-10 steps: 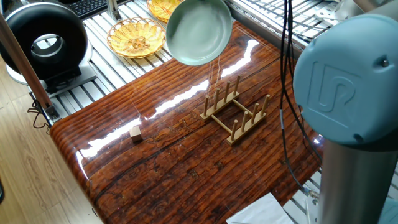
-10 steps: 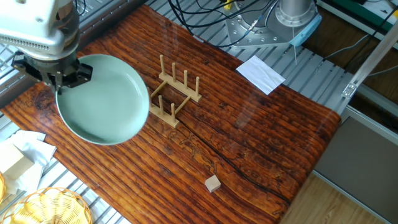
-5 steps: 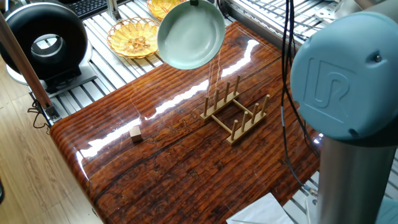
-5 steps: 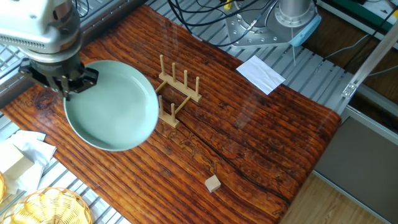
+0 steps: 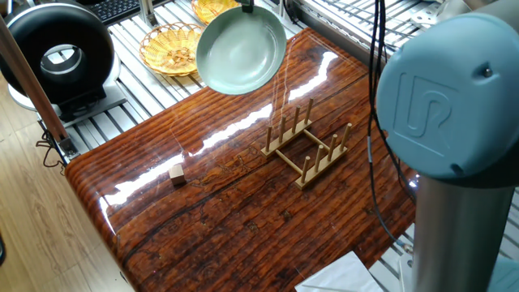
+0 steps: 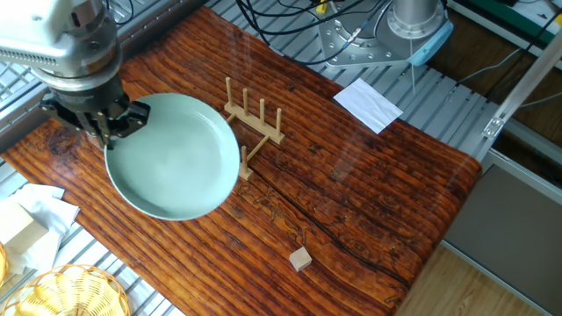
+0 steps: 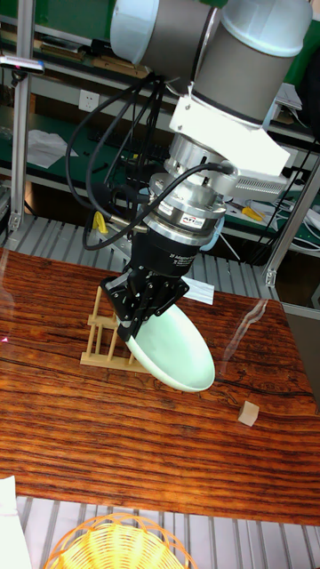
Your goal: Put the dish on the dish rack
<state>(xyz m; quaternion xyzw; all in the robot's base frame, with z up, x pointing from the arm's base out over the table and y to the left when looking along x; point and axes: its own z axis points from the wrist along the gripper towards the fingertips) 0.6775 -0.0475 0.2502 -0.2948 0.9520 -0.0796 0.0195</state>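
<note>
The dish (image 6: 176, 156) is a pale mint-green plate held tilted in the air above the wooden table. My gripper (image 6: 107, 130) is shut on its rim, and the same grip shows from the other side in the tall fixed view at the gripper (image 7: 140, 324). The dish (image 5: 241, 50) hangs up and to the left of the dish rack (image 5: 306, 144). The light-wood dish rack (image 6: 255, 123) stands upright on the table, and the dish's edge overlaps its near end in the picture. The dish (image 7: 173, 351) hides part of the dish rack (image 7: 102, 336).
A small wooden cube (image 6: 301, 258) lies on the table away from the rack. Wicker baskets (image 5: 174, 46) sit beyond the table edge, beside a black round device (image 5: 57, 53). White paper (image 6: 367, 104) lies near the arm's base. The arm's body (image 5: 446, 122) blocks the right side.
The gripper has carried the dish steadily sideways over the table towards the rack. The rack and the cube have not moved.
</note>
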